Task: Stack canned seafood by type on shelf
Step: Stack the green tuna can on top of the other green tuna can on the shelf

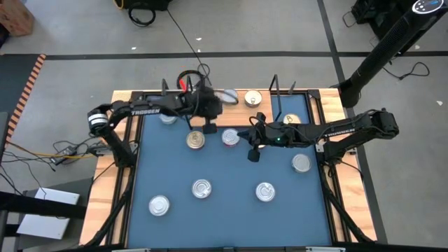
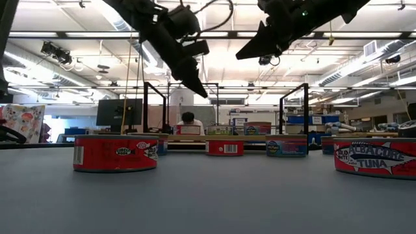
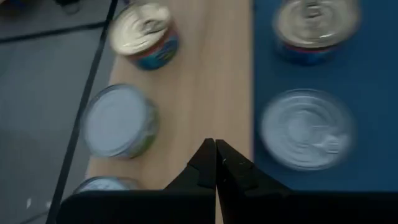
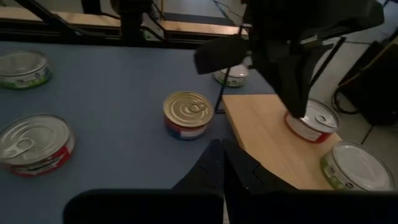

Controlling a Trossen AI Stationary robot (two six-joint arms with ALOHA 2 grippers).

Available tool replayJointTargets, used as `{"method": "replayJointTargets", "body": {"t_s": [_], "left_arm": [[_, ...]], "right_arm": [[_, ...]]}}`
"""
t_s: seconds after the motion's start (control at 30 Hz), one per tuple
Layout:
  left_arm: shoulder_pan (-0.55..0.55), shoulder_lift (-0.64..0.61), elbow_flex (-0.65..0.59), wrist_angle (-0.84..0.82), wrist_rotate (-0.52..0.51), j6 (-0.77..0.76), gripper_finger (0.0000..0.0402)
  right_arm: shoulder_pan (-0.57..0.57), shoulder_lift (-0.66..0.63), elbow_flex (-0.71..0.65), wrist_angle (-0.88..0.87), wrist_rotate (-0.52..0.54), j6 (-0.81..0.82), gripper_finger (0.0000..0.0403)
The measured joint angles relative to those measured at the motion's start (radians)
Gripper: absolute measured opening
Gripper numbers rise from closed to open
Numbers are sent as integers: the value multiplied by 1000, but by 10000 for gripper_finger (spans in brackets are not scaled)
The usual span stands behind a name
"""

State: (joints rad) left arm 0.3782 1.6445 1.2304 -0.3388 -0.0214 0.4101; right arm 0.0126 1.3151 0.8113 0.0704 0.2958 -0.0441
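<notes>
My bench (image 1: 231, 210) carries a blue mat, and the light wooden shelf (image 1: 294, 105) lies along its twelve o'clock edge between black wire uprights. Tuna tins are scattered over the mat: a gold-topped one (image 1: 196, 140) near the centre, silver ones at six o'clock (image 1: 201, 188) and seven o'clock (image 1: 159, 205). Three tins stand on the shelf. My left tool (image 1: 208, 128), empty, fingers pinched together, hangs over the shelf edge; my right tool (image 1: 253, 155) hovers mid-bench, likewise closed on nothing.
</notes>
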Motion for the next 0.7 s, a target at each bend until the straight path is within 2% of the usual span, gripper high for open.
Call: {"method": "replayJointTargets", "body": {"t_s": [0.4, 0.7], "left_arm": [[-230, -143, -197, 37, -4, -182, 4], [-416, -162, -271, 17, 2, -294, 5]], "right_arm": [[44, 0, 0, -42, 0, 19, 2], [99, 0, 0, -75, -2, 77, 5]]}}
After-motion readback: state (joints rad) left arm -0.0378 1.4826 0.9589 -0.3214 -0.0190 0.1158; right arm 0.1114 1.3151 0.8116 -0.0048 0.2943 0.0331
